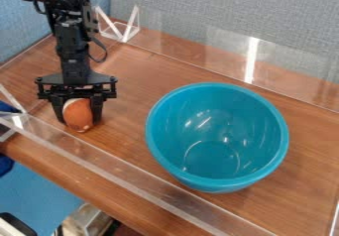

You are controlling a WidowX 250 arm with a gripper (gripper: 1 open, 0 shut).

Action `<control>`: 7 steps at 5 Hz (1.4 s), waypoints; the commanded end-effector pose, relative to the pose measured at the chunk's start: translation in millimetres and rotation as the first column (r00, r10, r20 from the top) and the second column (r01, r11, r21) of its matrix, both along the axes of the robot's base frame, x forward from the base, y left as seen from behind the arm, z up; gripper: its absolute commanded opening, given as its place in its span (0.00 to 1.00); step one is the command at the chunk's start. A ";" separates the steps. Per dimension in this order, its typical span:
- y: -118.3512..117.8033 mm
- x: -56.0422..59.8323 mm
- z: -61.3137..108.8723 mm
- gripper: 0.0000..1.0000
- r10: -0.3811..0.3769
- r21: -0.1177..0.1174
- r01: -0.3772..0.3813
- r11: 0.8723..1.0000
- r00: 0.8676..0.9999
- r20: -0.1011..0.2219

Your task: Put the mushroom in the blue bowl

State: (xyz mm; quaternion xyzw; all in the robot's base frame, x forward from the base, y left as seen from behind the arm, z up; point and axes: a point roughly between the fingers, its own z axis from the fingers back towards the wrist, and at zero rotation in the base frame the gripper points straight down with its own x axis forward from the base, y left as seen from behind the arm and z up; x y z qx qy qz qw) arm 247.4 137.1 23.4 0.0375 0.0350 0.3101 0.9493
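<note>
Sitting between the shut jaws, the mushroom (78, 112) rests on the table (133, 121).

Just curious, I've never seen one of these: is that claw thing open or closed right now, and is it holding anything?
Gripper: closed on the mushroom, down at the table.

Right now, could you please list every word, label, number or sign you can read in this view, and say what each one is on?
None: no readable text shows anywhere.
The blue bowl is plain glossy plastic, unmarked.
The mushroom and the hand shut on it carry no lettering.
The wooden table bears no label.
</note>
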 end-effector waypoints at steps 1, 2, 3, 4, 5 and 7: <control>2.6 4.6 11.4 0.00 -0.007 0.029 0.006 1.000 0.999 0.041; 2.4 4.6 11.1 0.00 -0.007 0.033 0.006 0.999 0.999 0.041; 2.4 4.6 10.6 0.00 -0.006 0.036 0.005 0.999 0.999 0.041; 2.3 4.6 10.2 0.00 -0.006 0.040 0.005 0.999 0.999 0.041; 1.8 4.2 10.6 0.00 -0.008 0.042 0.006 0.999 0.999 0.040; 0.8 3.5 11.3 0.00 -0.010 0.046 0.008 0.999 0.999 0.039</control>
